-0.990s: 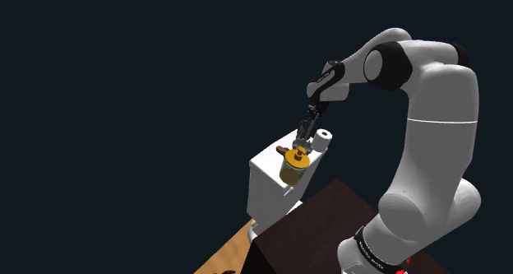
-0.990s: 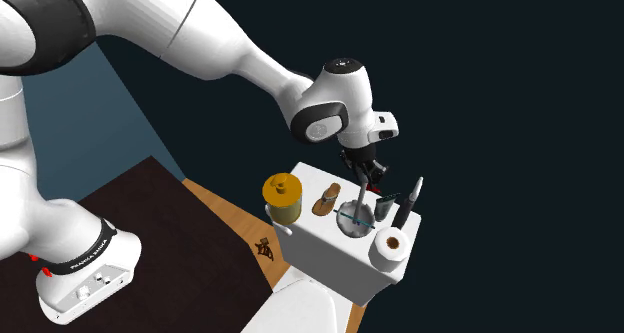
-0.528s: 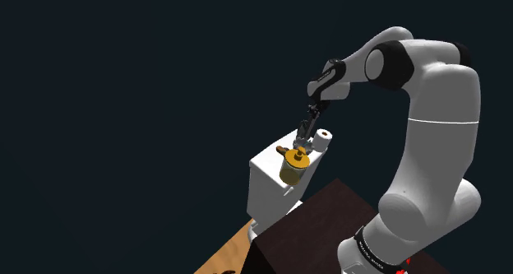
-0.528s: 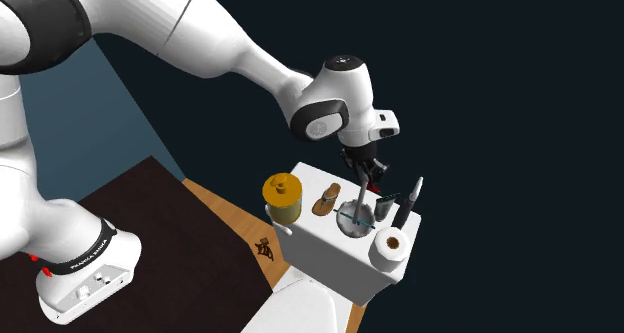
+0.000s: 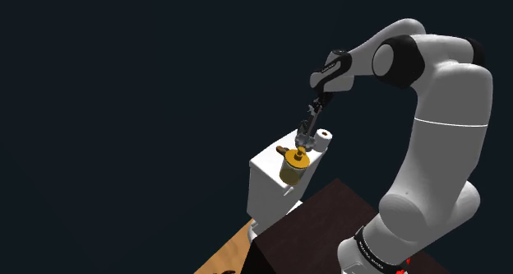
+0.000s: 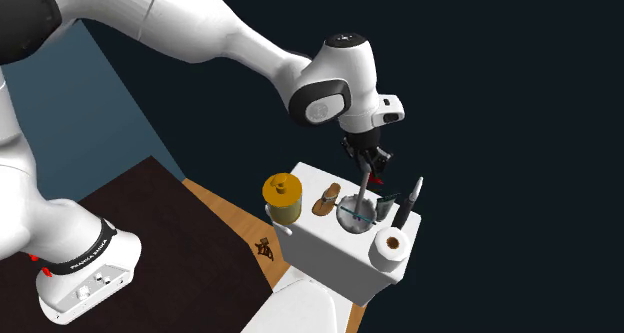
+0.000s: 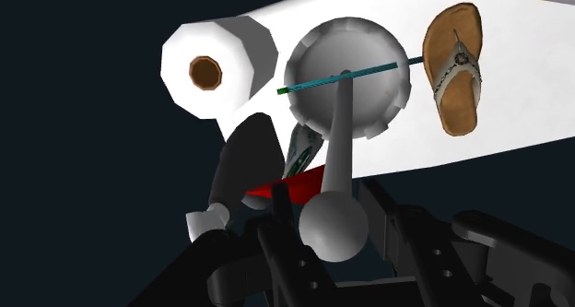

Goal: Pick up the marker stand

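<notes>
Since the earlier frame, the white Franka arm (image 5: 440, 124) has raised its wrist above the white toilet tank (image 6: 325, 246). The grey marker stand (image 7: 359, 75), a round dish on a thin stem with a ball knob, is over the middle of the tank's top, between the white paper roll (image 7: 217, 70) and the tan sandal (image 7: 456, 70). The black two-finger gripper (image 7: 332, 233) pinches the knob. I judge the stand light, stiff and smooth. Held this high it could swing.

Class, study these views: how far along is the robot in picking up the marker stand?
Done: the reach, since the gripper sits at the marker stand on the white tank. In hand: the grasp, with the gripper clasping the stand's grey knob. Left: the lift; the round base looks on or just above the tank top, between the paper roll and the sandal.
</notes>
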